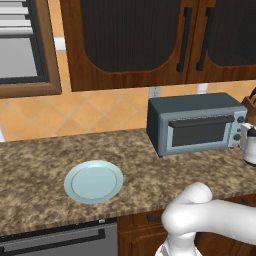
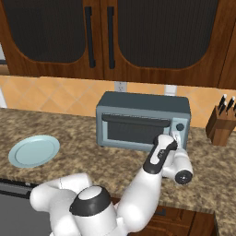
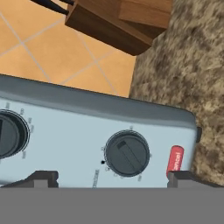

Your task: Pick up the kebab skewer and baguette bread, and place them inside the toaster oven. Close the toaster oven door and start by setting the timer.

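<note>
On the granite counter [image 1: 45, 165], toaster oven [image 2: 143, 120] with its toaster oven door [image 2: 133, 131] shut (skewer and loaf presumably inside, the plate [image 1: 93, 181] bare), gripper [image 3: 112, 177] spread wide and holding nothing, just before the timer knob [image 3: 127, 153]; setting the timer remains.

White, glossy, rounded arm [image 2: 138, 193] of fat tubular links swelling into bulbous joints. Pale grey cap [image 2: 91, 199] on the nearest joint, ringed in black. Black inlay strip [image 2: 159, 155] along the slim forearm link, and a black disc [image 2: 184, 176] with a pale centre closing the wrist end. Two small dark grey finger tips [image 3: 42, 177] (blocky, stepped, matte). No cables or screws discernible.
</note>
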Motion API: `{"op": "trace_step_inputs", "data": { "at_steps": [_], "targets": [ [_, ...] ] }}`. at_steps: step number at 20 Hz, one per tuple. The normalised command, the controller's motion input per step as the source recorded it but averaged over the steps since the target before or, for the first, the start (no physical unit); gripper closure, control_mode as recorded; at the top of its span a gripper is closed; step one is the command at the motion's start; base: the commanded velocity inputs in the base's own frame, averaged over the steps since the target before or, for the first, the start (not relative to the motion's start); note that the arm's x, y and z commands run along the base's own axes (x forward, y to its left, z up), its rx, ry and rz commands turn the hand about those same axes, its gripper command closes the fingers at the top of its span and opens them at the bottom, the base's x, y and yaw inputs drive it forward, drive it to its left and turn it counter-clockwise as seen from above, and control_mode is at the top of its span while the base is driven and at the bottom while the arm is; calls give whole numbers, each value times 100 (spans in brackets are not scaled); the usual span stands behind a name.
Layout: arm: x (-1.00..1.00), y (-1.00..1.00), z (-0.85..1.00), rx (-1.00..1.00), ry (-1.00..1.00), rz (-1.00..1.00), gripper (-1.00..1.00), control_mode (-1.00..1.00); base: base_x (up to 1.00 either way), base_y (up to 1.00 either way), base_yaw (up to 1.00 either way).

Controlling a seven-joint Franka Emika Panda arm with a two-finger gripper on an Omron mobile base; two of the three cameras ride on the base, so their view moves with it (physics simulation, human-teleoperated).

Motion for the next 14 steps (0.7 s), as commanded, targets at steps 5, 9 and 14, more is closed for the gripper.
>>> {"op": "trace_step_inputs", "data": {
  "at_steps": [5,9,14],
  "targets": [
    [10,0,-6,0,-1,0,-100,-100,0,0,0],
    [8,-6,-14,0,0,0,-100,-100,0,0,0],
    [2,-19,-9,0,0,0,-100,-100,0,0,0]
  ]
}}
